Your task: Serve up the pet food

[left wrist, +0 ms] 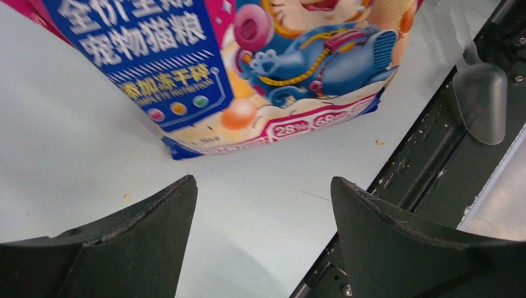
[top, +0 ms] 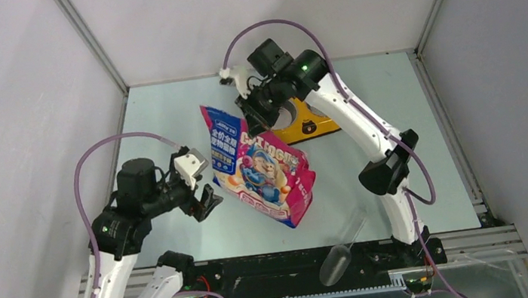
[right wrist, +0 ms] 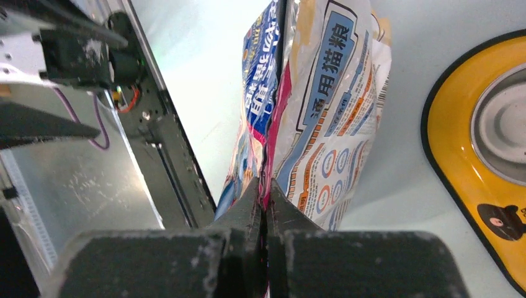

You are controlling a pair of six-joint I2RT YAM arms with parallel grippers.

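You have the food bag (top: pixel 259 166) in the middle of the desk (top: pixel 158 116), the double bowl (top: pixel 309 123) just behind it, rightward, the scoop (top: pixel 340 252) at the near edge.

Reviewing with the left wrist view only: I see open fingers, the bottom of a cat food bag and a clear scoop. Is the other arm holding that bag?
Observer: Yes. The right gripper is shut on the top edge of the bag.
Operator: Where is the bowl?
Observer: The yellow bowl lies on the far side of the table, just beyond the bag.
Operator: Any food in it?
Observer: The part of its steel cup that shows looks bare.
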